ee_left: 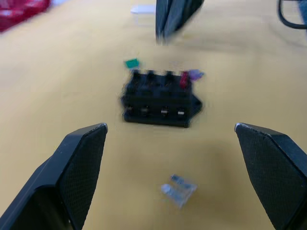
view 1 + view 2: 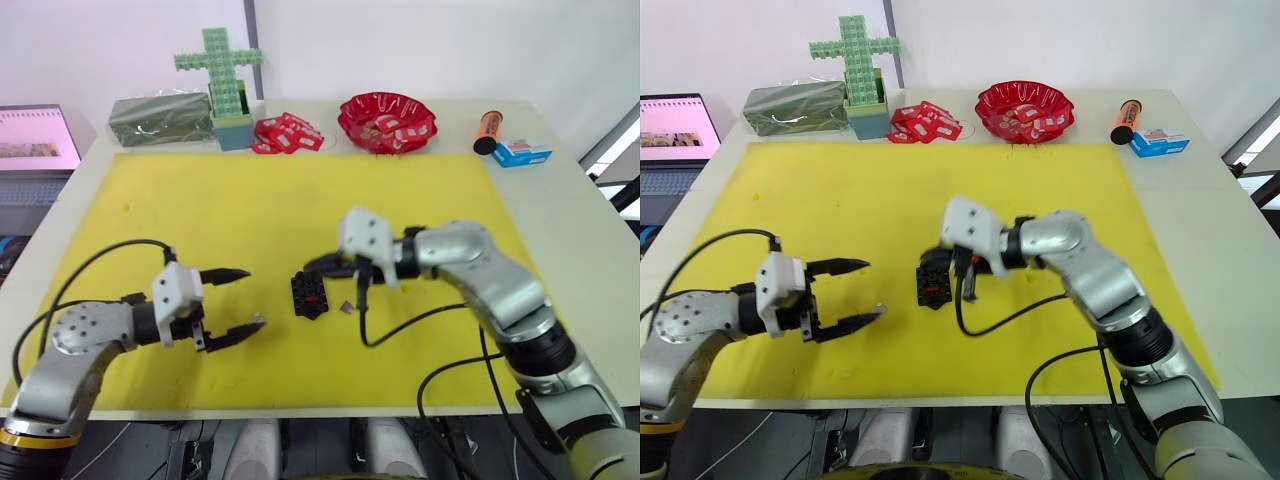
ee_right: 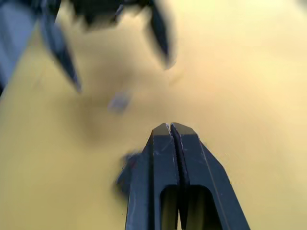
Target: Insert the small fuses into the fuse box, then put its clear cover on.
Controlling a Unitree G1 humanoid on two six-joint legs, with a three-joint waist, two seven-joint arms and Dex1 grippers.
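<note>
Left wrist view: your left gripper (image 1: 170,179) wide open, empty; fuse box (image 1: 160,99) ahead between fingers, red fuse (image 1: 183,79) seated. Right gripper (image 3: 171,128) pinched shut, empty, above box. Risk: closed tips nudge box, scatter purple fuse (image 1: 195,74) and green fuse (image 1: 131,63).

- Arms: silver-grey shells, black joints.
- White wrist blocks behind each gripper (image 2: 228,302).
- Tapered black fingers (image 1: 80,163), textured pads.
- Loose black cables trail behind.

Matt black plastic fuse box (image 1: 160,99), matt yellow mat (image 2: 300,200), glossy red bowl (image 2: 386,120), textured black fingers (image 1: 79,163)
</note>
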